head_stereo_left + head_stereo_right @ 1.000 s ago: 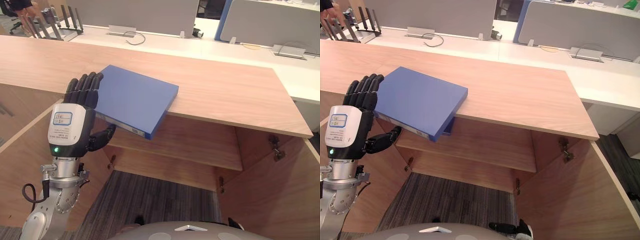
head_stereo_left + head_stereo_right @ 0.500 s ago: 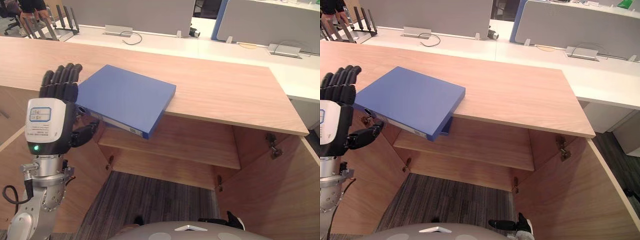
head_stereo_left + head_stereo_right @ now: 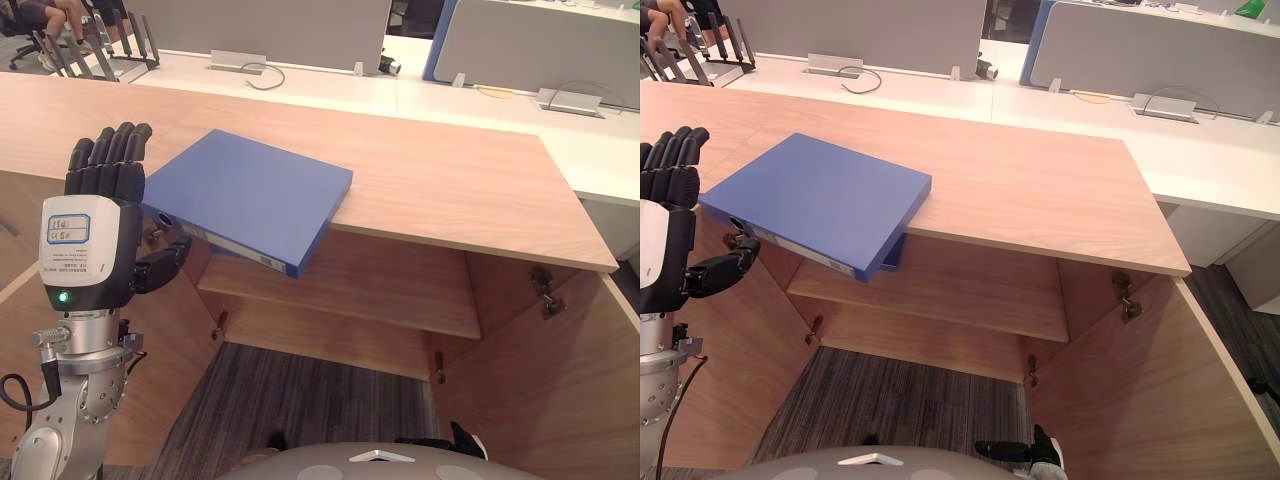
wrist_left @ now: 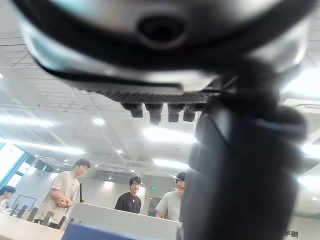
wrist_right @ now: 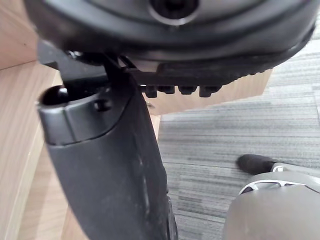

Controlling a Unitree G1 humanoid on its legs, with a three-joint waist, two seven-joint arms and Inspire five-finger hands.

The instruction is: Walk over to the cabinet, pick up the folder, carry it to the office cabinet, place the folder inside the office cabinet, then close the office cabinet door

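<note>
Folder (image 3: 250,195) jutting over the front edge of the top (image 3: 450,190), left hand (image 3: 95,225) raised just beside its left corner, doors (image 3: 1140,400) swung wide, open passage to the shelf (image 3: 350,290) and the space beneath, top right of folder free.

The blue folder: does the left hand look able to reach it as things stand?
Probably yes. The left hand is open, upright beside the folder, thumb toward it, with nothing between them. The folder's near corner juts past the front edge of the cabinet top, free to grasp.

matt blue folder (image 3: 250,195), smooth pale wood-grain cabinet (image 3: 450,190), ribbed grey carpet (image 3: 300,400)
</note>
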